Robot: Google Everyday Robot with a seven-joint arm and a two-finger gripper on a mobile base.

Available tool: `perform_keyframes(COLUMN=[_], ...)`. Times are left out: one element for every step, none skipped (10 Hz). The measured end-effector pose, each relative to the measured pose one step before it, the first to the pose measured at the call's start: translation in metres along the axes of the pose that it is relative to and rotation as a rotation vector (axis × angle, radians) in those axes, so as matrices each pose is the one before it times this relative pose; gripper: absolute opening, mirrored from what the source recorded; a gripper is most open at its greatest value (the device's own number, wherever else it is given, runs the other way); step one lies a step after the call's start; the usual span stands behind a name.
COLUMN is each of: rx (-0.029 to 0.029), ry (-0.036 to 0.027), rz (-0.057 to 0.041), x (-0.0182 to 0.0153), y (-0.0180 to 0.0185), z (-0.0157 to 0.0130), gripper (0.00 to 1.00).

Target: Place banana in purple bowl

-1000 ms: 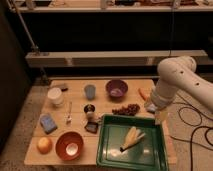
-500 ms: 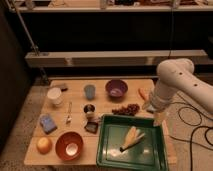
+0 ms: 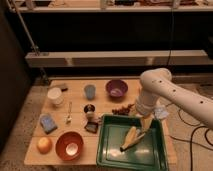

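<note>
1. Banana (image 3: 131, 137): pale yellow and elongated. It lies diagonally inside the green tray (image 3: 107, 150), lower right of frame centre, with its upper end pointing up and right.
2. Gripper (image 3: 145, 123): hangs over the banana's upper end, at the tray's upper right part. The jaws stand spread and grip nothing. Whether it touches the banana cannot be told.
3. Arm (image 3: 156, 84): white. It enters from the right edge, bends at an elbow right of centre and drops toward the tray.
4. Purple bowl (image 3: 116, 88): dark, round and upright, at upper centre of the wooden table (image 3: 75, 102). It sits beyond the tray's far edge, well apart from the banana.
5. Dark reddish cluster (image 3: 121, 110): between the bowl and the tray.
6. Blue-grey cup (image 3: 90, 91): left of the purple bowl.
7. White cup (image 3: 55, 96): further left.
8. Orange-red bowl (image 3: 69, 145): white inside, left of the tray.
9. Orange fruit (image 3: 44, 145): lower left corner of the table.
10. Blue sponge (image 3: 48, 123): above the fruit.
</note>
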Motion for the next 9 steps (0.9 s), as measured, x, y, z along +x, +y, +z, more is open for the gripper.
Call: perform_keyframes(rx=[-0.01671,-0.01082,-0.01778,-0.01270,-0.01370,-0.02084,-0.02686,-0.01483,-0.01159], ry=[0.00607,0.00435,0.01634,0.01256,0.01041,0.01175,0.00849,0.00095,-0.00269], rz=[-0.01059,-0.00559,-0.00788,-0.00696,-0.00371,0.00223,0.00653,0.00912,0.00664], x=[-0.00323,-0.00113,-0.00129,-0.00183,-0.00096,0.00307,0.00356,0.00395,0.00323], y=[-0.00284,-0.00082,-0.00079,-0.00306,-0.00313,-0.00044,0.00147,0.00214,0.00205], z=[0.00750,0.00479,0.00828,0.00597,0.00710,0.01171,0.00929,0.00700,0.00720], gripper=[0.65,0.65,0.65,0.65,0.65,0.65,0.65,0.65,0.65])
